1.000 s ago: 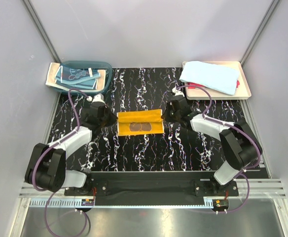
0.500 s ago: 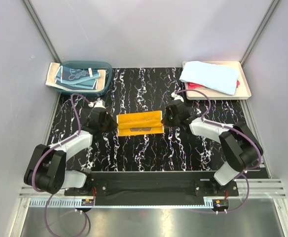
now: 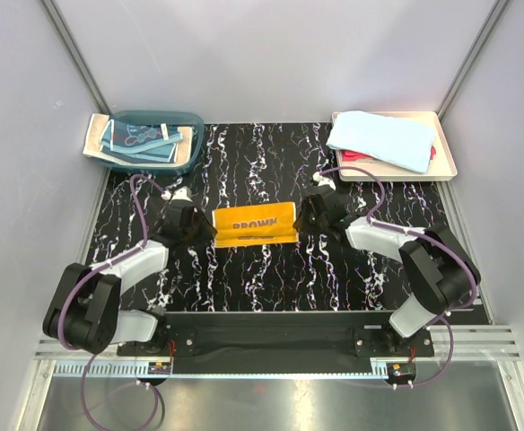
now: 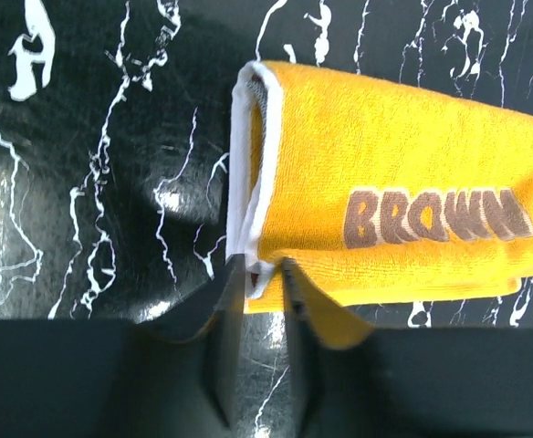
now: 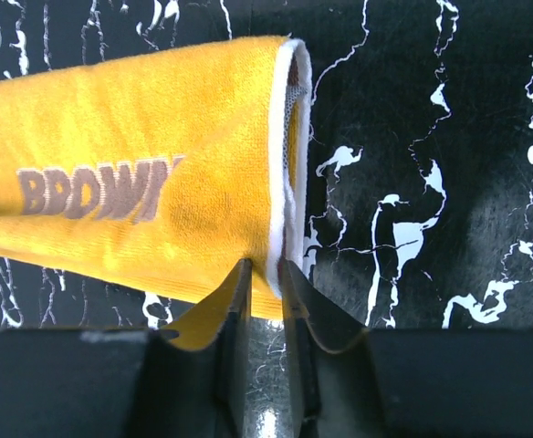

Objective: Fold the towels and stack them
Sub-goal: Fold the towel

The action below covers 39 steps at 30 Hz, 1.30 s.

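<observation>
Orange-yellow towel (image 3: pixel 255 224) lies folded into a strip at centre frame in the top view, on the black marbled table (image 3: pixel 262 278). Its long axis runs left-right, tilted slightly. Lettering "BROWN" is legible on the upper face; no other writing can be read. Left gripper (image 4: pixel 262 271) sits at the strip's left end and right gripper (image 5: pixel 265 266) at its right end, so the towel lies directly between them and neither arm is nearer. On both, the jaws stand narrowly parted with the white hem at the tips; the hold looks slack rather than pinched. Judgement: the next fold would bring one short end across to the other. Light blue towel (image 3: pixel 383 139) lies over a red towel (image 3: pixel 352 155) on the cream tray (image 3: pixel 423 175), upper right. More towels sit in the teal basin (image 3: pixel 193 148), upper left.
</observation>
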Each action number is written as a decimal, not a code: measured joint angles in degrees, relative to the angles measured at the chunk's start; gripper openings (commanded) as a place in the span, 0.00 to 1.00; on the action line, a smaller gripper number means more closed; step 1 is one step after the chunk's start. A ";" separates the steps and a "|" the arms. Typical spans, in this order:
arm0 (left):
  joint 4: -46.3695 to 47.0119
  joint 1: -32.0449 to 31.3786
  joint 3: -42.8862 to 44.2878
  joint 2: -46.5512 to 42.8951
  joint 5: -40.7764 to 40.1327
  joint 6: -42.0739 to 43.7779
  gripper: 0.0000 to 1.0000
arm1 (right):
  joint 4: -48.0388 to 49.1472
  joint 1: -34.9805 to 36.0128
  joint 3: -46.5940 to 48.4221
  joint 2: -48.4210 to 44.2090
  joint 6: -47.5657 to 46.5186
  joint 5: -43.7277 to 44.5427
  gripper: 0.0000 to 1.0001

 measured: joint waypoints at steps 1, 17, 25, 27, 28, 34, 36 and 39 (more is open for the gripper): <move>-0.17 0.00 -0.17 -0.26 0.00 -0.09 0.33 | -0.11 0.00 0.00 -0.33 0.07 0.00 0.32; -6.86 -1.62 4.90 -4.31 0.57 0.57 0.39 | -6.91 0.00 3.41 -3.34 0.04 1.40 0.34; -5.73 -4.92 8.55 6.82 0.79 0.92 0.35 | -7.32 0.02 6.60 2.78 0.35 1.14 0.33; -5.20 -4.98 7.13 8.28 0.76 0.59 0.34 | -6.78 0.04 5.38 3.28 0.76 0.90 0.33; -5.20 -4.98 6.51 8.63 0.70 0.33 0.34 | -6.54 0.04 4.70 3.32 1.03 0.85 0.33; -3.52 -4.98 5.11 8.92 0.09 -1.03 0.34 | -6.16 0.57 0.94 3.34 2.23 0.83 0.33; -3.41 -4.98 5.11 8.92 0.04 -1.18 0.35 | -6.14 0.68 0.85 3.34 2.36 0.92 0.34; -3.41 -4.96 5.14 8.92 0.07 -1.20 0.34 | -6.25 0.70 0.87 3.32 2.36 1.16 0.40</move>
